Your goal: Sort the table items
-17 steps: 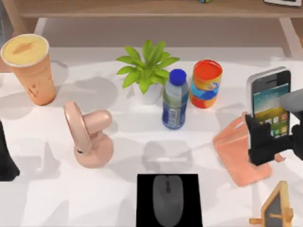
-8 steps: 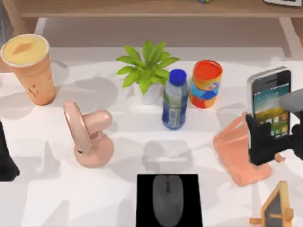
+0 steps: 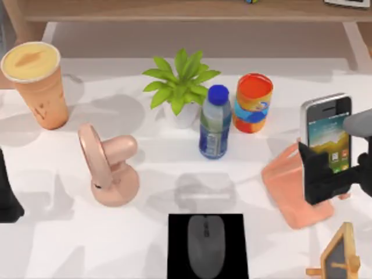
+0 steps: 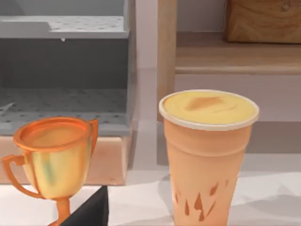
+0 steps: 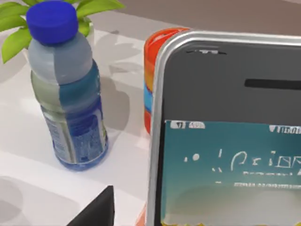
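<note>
My right gripper [image 3: 326,181] is open around the smartphone's lower part, and the phone rests upright on the pink phone stand [image 3: 286,185] at the table's right. Close up, the smartphone [image 5: 225,141] shows its silver edge and lit screen. The grey mouse [image 3: 205,244] lies on a black mat [image 3: 177,256] at front centre. The orange cup [image 3: 36,81] with its yellow top stands at the back left, and the cup [image 4: 207,155] is upright in the left wrist view. My left gripper [image 3: 7,200] is parked open at the left edge of the white table [image 3: 70,244].
A pink desk fan [image 3: 107,165] stands left of centre. At the back are a potted plant [image 3: 180,81], a blue-capped bottle [image 3: 215,122] and an orange-and-blue can [image 3: 253,102]. A small wooden easel board [image 3: 340,256] is at the front right. A trophy [image 4: 54,155] stands beside the cup.
The smartphone has come down a little as my right gripper opened, onto the pink stand. The left arm has not moved.
</note>
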